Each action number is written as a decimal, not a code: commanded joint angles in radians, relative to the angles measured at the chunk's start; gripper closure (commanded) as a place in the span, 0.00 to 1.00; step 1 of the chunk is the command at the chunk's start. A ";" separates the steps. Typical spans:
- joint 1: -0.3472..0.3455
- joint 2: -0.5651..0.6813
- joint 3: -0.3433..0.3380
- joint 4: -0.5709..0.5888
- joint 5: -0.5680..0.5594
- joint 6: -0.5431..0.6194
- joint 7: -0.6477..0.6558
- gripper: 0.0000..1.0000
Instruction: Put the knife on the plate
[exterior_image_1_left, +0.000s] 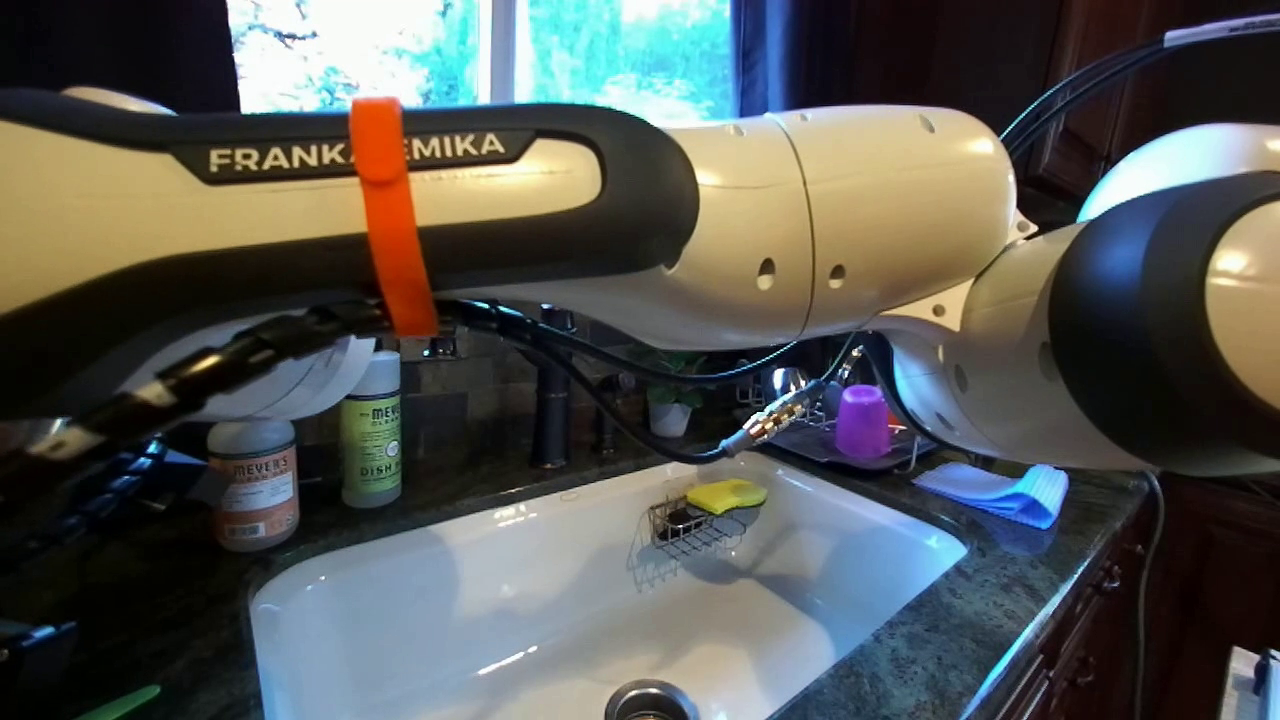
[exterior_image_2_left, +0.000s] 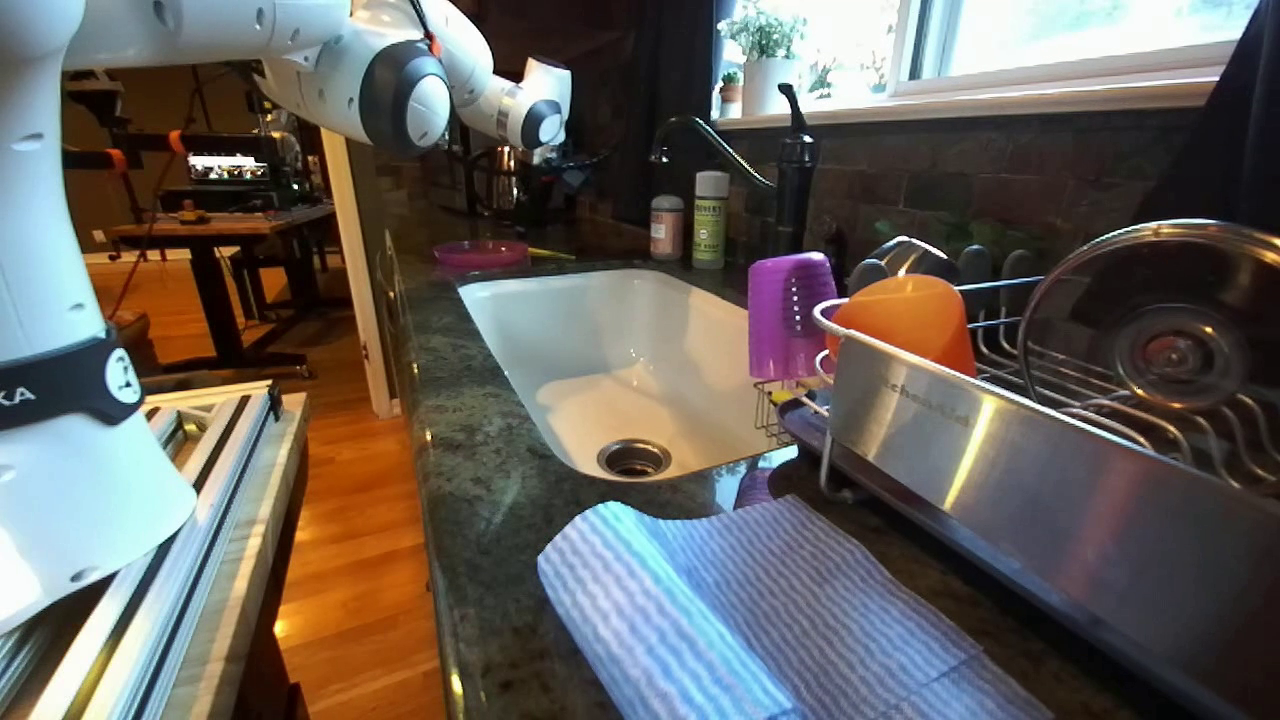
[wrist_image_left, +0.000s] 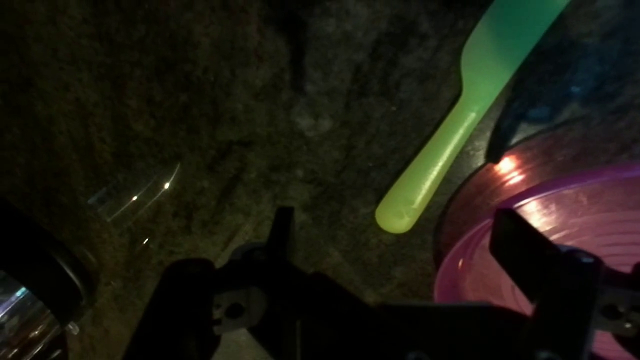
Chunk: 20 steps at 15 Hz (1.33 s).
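Arm (exterior_image_1_left: 640, 230) reads "FRANK…MIKA", bottles (exterior_image_1_left: 255, 490) "MEYER'S" and "DISH"; knife (wrist_image_left: 467, 110) lies beside plate (wrist_image_left: 595, 215), the tool (wrist_image_left: 394, 215) above spread apart.

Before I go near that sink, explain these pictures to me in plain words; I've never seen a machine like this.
The big white machine is a robot arm. Two pictures come from cameras standing outside it; both show it near a white sink. The dark close-up comes from a camera on its wrist, looking at the counter.

In that close-up, the black two-fingered part is the end effector, which does the grasping. It stands open and holds nothing. A green knife lies on the counter beside a pink plate, so putting it on the plate is not yet done.

Around the sink, in an exterior view, you can also see a purple cup, a dish rack and a striped cloth.
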 joint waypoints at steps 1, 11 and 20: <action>0.012 0.025 -0.017 0.023 0.020 0.011 -0.006 0.00; 0.014 0.012 -0.006 0.010 0.043 -0.048 0.021 0.00; 0.022 0.002 -0.035 0.013 0.054 -0.083 0.141 0.00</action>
